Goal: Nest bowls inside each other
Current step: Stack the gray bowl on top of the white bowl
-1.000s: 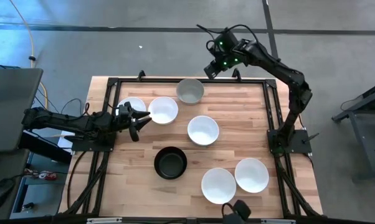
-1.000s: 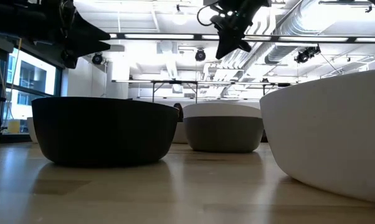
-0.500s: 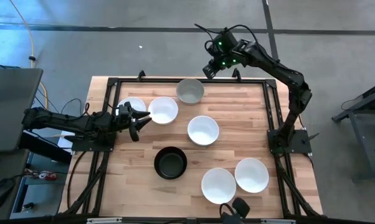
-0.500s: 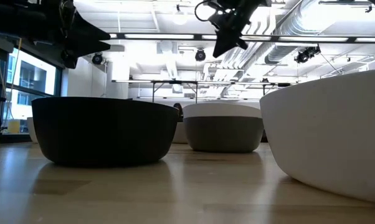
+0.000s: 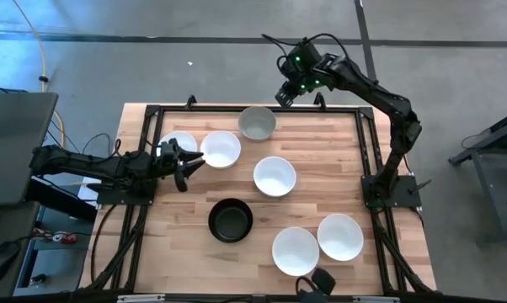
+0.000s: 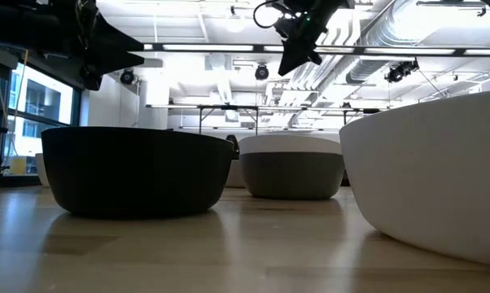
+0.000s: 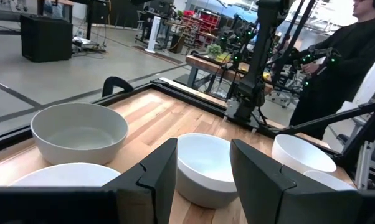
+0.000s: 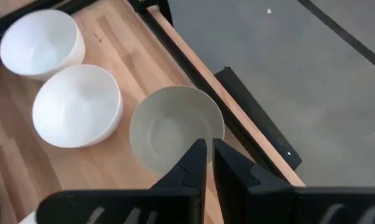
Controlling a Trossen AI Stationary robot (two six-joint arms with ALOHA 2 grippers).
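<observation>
The high view shows five white bowls [image 5: 221,149] [image 5: 274,176] [image 5: 296,250] [image 5: 340,236] [image 5: 169,141], one light grey bowl [image 5: 257,123] and one black bowl [image 5: 231,220], each resting separately on its base. My left gripper [image 5: 189,160] is open and hovers over the table's left side, beside the two far-left white bowls. In its wrist view the left gripper [image 7: 203,149] looks toward a white bowl [image 7: 203,165] and the grey bowl [image 7: 78,130]. My right gripper [image 5: 285,93] is shut and held high above the far edge, over the grey bowl [image 8: 175,127].
A black metal frame [image 5: 237,108] runs around the wooden tabletop. In the low view the black bowl [image 6: 135,167], the middle white bowl [image 6: 290,167] and a near white bowl [image 6: 428,179] fill the foreground. A person [image 7: 343,56] stands beyond the table's right side.
My right gripper has drifted a little toward the table's left edge, staying high above the grey bowl. The bowls and my left arm have kept still.
</observation>
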